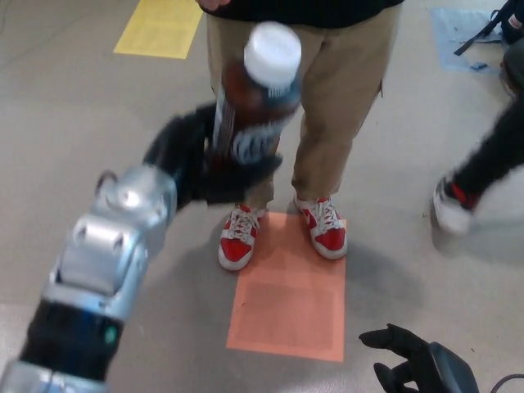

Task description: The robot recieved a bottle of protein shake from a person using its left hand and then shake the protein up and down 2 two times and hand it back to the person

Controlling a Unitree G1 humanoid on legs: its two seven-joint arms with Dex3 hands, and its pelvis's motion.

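Note:
My left hand (pixel 201 160) is shut on a brown protein shake bottle (pixel 258 106) with a white cap, blurred by motion. It holds the bottle upright at mid height, in front of the person's tan trousers (pixel 344 90). The silver left forearm (pixel 106 254) reaches up from the lower left. My right hand (pixel 413 360) hangs low at the bottom right, fingers apart and holding nothing.
The person stands in red and white shoes (pixel 239 237) at the top of an orange floor mat (pixel 291 299). A second person's dark leg and shoe (pixel 467 192) enters at the right edge. A yellow floor patch (pixel 160 29) lies at the upper left.

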